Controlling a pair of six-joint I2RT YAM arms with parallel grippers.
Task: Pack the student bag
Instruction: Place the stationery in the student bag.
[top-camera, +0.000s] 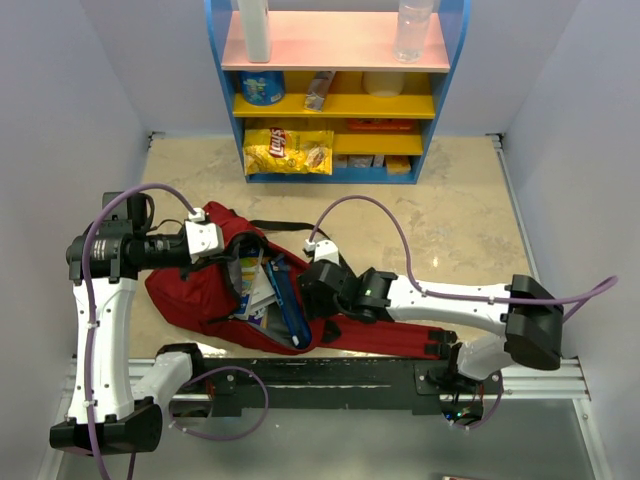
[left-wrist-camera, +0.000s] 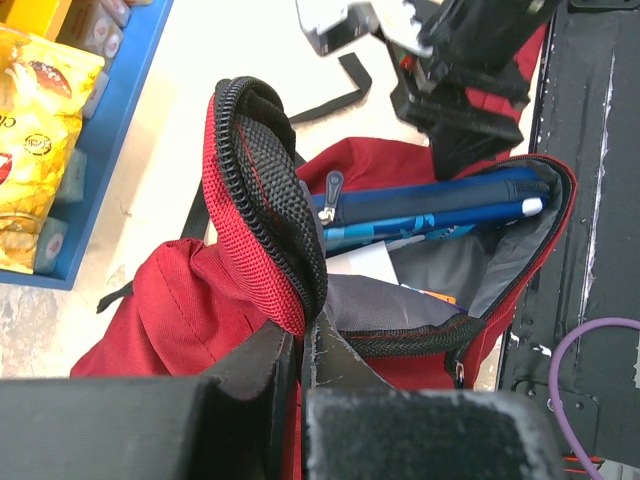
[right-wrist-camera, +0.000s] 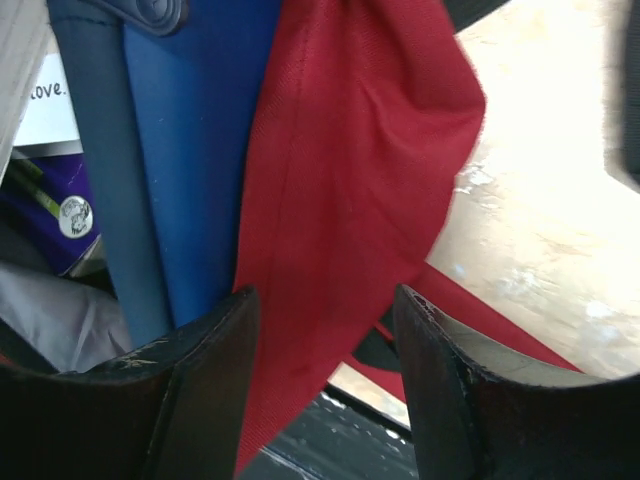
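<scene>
The red bag lies on its side on the bench, between the two arms, with its mouth gaping toward the near edge. The left claw is clamped on the bag's black zip rim, holding that lip up so the grey lining shows. Inside, a blue pencil case stands on edge against the right wall of the opening, with papers tucked beside it. The right claw is at the other side of the mouth, just beside the pencil case. Its fingers stand apart with a fold of the red fabric hanging in the gap, not pinched. The bag's straps trail under the right arm. At the back stands a blue shelf with a yellow chips packet on its lowest level.
</scene>
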